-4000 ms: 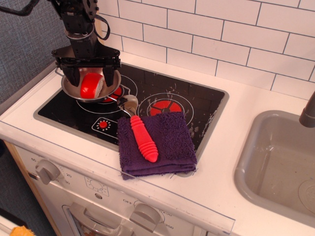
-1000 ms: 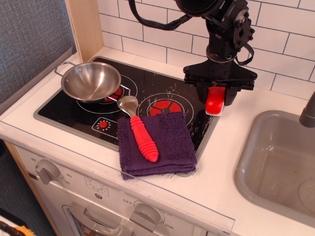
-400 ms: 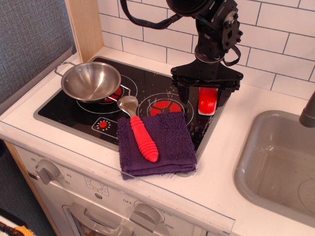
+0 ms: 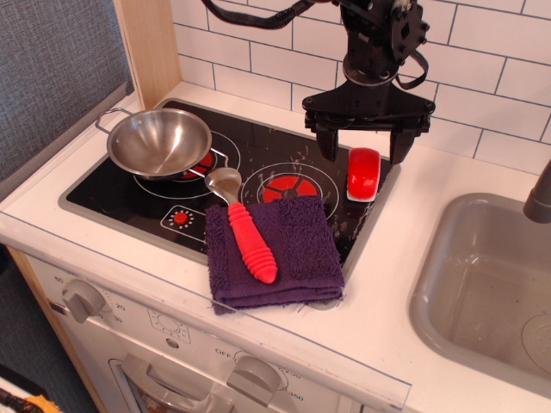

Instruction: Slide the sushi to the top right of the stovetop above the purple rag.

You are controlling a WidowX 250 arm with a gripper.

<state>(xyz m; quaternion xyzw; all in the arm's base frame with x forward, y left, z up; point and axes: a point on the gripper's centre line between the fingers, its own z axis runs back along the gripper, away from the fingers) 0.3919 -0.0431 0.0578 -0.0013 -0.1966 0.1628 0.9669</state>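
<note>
The sushi [image 4: 362, 173], a red-topped block on a white base, lies on the right end of the black stovetop [image 4: 129, 191], just beyond the far edge of the purple rag [image 4: 297, 241]. My gripper [image 4: 366, 148] hangs open above the sushi, its two fingers spread to either side and clear of it. The arm rises from there out of the top of the frame.
A red-handled metal spoon [image 4: 245, 234] lies on the rag with its bowl on the cooktop. A steel pot [image 4: 159, 142] sits on the left burner. A grey sink [image 4: 482, 284] is at the right. A tiled wall runs behind.
The gripper carried the sushi from the pot to the right end of the cooktop, set it down, opened and rose a little above it.
</note>
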